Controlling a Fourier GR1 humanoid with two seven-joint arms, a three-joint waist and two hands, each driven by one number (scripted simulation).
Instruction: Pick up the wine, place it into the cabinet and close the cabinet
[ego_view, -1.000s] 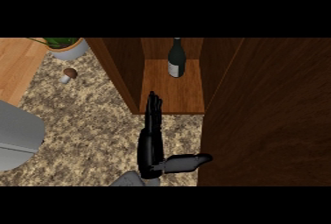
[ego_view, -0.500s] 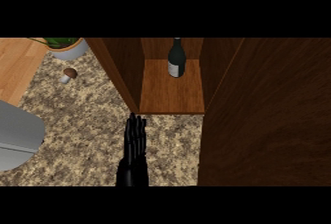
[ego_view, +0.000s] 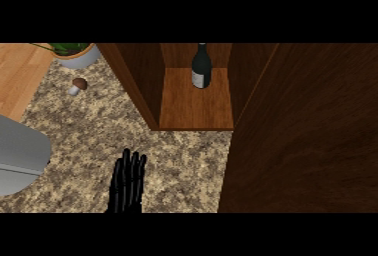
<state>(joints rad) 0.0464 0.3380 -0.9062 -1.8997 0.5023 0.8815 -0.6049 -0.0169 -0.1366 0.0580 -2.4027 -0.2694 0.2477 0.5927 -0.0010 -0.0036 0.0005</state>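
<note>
wine stands deep in the cabinet, clearing the door; left hand, fingers straight, holds nothing.

Cut off or hidden from where I look

My left hand ends at the lower edge, with wrist and forearm out of sight. The wine loses its top at the upper edge, and its label is too small to read. The potted plant is cropped above. The grey shape is cropped at the left, and I cannot tell what it is. The cabinet door hides the counter behind it.
</note>
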